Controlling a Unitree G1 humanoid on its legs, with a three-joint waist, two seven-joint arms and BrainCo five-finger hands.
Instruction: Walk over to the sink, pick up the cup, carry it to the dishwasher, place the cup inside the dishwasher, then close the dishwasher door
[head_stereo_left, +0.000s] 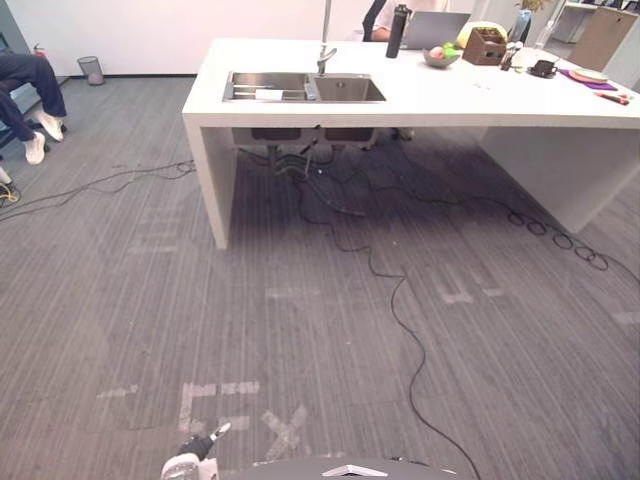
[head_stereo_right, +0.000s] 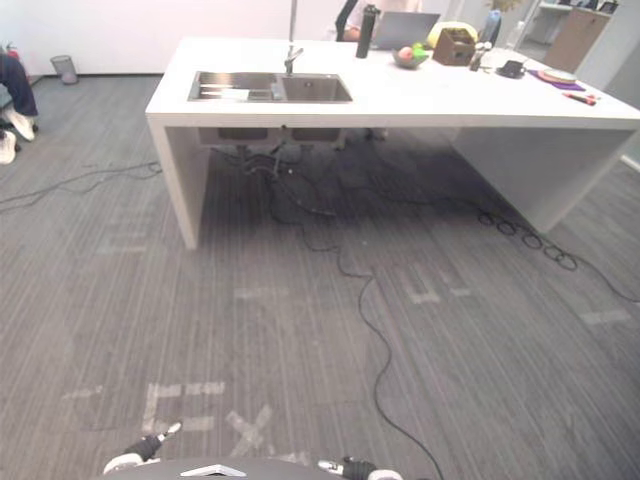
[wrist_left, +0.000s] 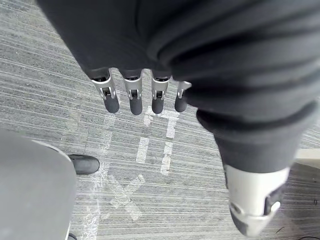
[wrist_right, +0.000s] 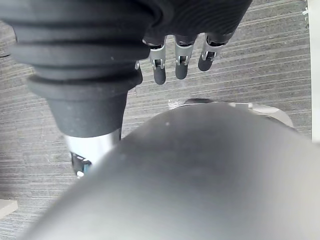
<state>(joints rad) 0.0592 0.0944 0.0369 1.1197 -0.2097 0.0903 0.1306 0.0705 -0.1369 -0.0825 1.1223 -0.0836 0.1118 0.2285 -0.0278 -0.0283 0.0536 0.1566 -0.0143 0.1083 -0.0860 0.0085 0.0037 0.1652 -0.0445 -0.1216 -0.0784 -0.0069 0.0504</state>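
A steel double sink (head_stereo_left: 310, 88) with a tall tap (head_stereo_left: 325, 52) is set into the near-left end of a long white counter (head_stereo_left: 450, 98), well ahead of me across the grey carpet. Something pale lies in the left basin (head_stereo_left: 268, 94); I cannot tell what it is. My left hand (head_stereo_left: 192, 456) hangs low at my side, and in the left wrist view its fingers (wrist_left: 134, 100) point straight down at the floor, holding nothing. My right hand (head_stereo_right: 358, 467) also hangs low, its fingers (wrist_right: 181, 67) straight and empty.
Black cables (head_stereo_left: 400, 300) trail from under the counter across the floor towards me. White tape marks (head_stereo_left: 215, 398) lie on the carpet just ahead. On the counter stand a black bottle (head_stereo_left: 398, 30), a laptop (head_stereo_left: 437, 28), a fruit bowl (head_stereo_left: 441, 55) and a wooden box (head_stereo_left: 484, 46). A seated person's legs (head_stereo_left: 30, 90) and a bin (head_stereo_left: 91, 69) are at far left.
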